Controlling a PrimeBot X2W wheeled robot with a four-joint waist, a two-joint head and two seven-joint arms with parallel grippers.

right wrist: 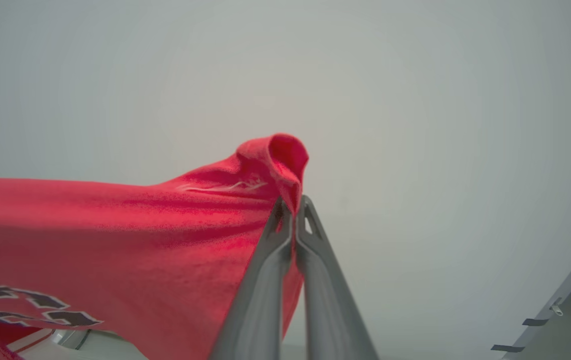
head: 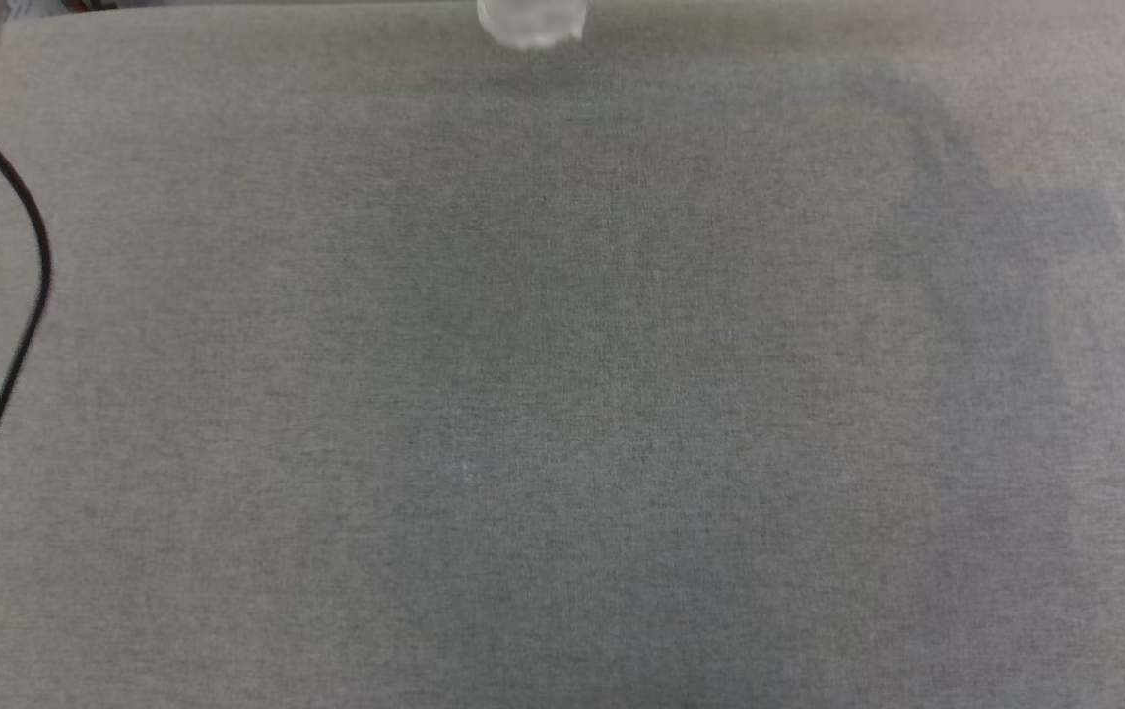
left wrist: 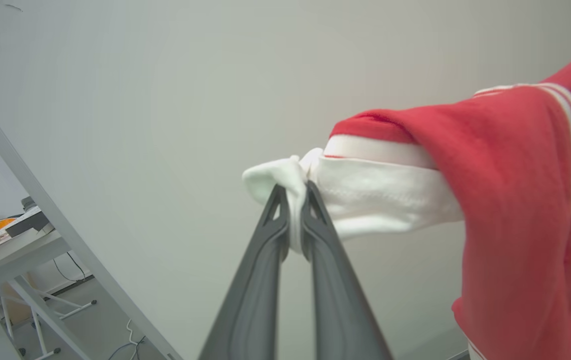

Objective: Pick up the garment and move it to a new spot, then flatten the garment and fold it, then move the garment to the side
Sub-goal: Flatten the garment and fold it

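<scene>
Between the two raised arms, the garment (left wrist: 505, 200) hung in the air, held at both ends and touching no surface in either wrist view. The left gripper (left wrist: 294, 192) was closed on a bunch of white sleeve (left wrist: 380, 195), and from there the red body ran off toward the right of that view and sagged downward. The right gripper (right wrist: 293, 202) was closed on a pinch of red cloth, with the body spreading away to the left of its view and the dark numerals (right wrist: 20, 300) low on the hanging part. The long axis therefore ran from gripper to gripper, across the robot's front, with neither arm the nearer. In the head view, the grey desk (head: 562, 394) lay below with a soft shadow (head: 996, 295) toward its right and a black cable (head: 26, 295) along its left edge. Judgement: the carry was under way, and the next step is to lower both ends evenly onto the desk.
</scene>
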